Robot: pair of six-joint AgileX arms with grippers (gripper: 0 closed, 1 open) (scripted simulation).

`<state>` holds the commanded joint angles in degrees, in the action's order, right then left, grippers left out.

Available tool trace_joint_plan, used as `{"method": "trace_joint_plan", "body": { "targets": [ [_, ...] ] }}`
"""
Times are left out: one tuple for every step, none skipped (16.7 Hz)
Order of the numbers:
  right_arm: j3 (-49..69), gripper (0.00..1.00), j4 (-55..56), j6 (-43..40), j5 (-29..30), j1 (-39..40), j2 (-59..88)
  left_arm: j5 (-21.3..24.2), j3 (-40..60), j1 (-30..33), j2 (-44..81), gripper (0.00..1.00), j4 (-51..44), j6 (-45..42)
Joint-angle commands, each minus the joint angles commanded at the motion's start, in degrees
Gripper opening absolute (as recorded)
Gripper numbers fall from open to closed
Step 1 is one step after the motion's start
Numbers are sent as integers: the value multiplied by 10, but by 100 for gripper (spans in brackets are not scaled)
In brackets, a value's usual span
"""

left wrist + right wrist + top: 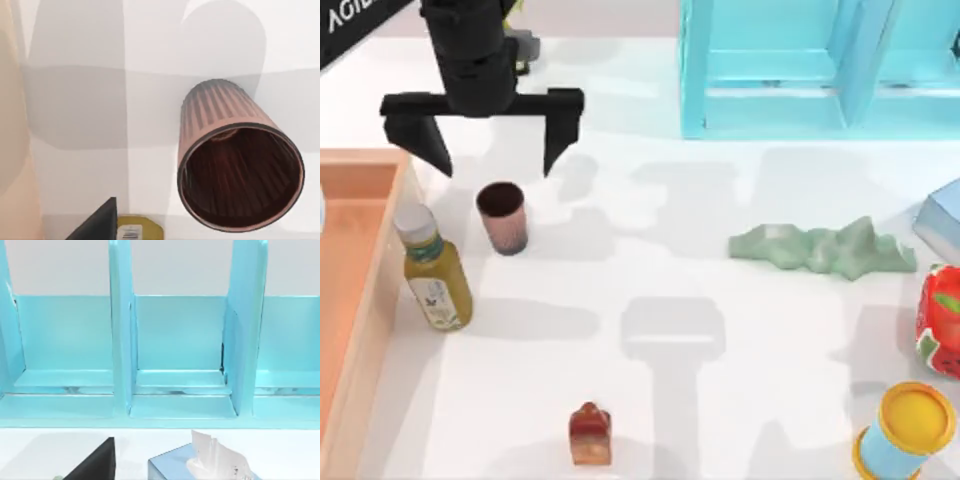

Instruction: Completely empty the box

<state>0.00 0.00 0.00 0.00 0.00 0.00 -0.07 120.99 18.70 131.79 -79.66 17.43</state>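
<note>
The peach-orange box (382, 300) lies at the table's left edge, cut off by the picture's border, and a sliver of something pale shows in it there. Just outside its right wall stands a yellow-green bottle (436, 272) with a pale cap. A ribbed brown cup (503, 217) stands upright right of the bottle; the left wrist view looks straight into the cup (235, 165). My left gripper (490, 145) hangs open above the cup, a little behind it, holding nothing. One dark fingertip (99, 225) shows beside the bottle (135, 231). The right arm faces the shelf.
A light-blue shelf unit (800, 70) stands at the back right. A green crumpled lump (820, 250), a blue block (942, 215), a red fruit-like thing (942, 320) and a yellow-lidded can (908, 430) sit on the right. A small red-brown item (590, 435) is at the front. A tissue box (200, 465) lies before the shelf (175, 340).
</note>
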Motion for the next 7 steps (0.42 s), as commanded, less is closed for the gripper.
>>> {"method": "trace_joint_plan", "body": {
  "targets": [
    [0,100,0,0,0,0,0,3,16,0,0,100,-14,1],
    [0,100,0,0,0,0,0,5,35,0,-2,100,-30,1],
    [0,100,0,0,0,0,0,6,54,0,-3,100,-47,0],
    [0,100,0,0,0,0,0,5,71,1,-4,100,-66,-1],
    [0,100,0,0,0,0,0,3,85,2,-3,100,-81,-1],
    [0,100,0,0,0,0,0,0,93,2,-3,100,-91,-2],
    [0,100,0,0,0,0,0,-1,96,2,-3,100,-94,-2]
  ]
}}
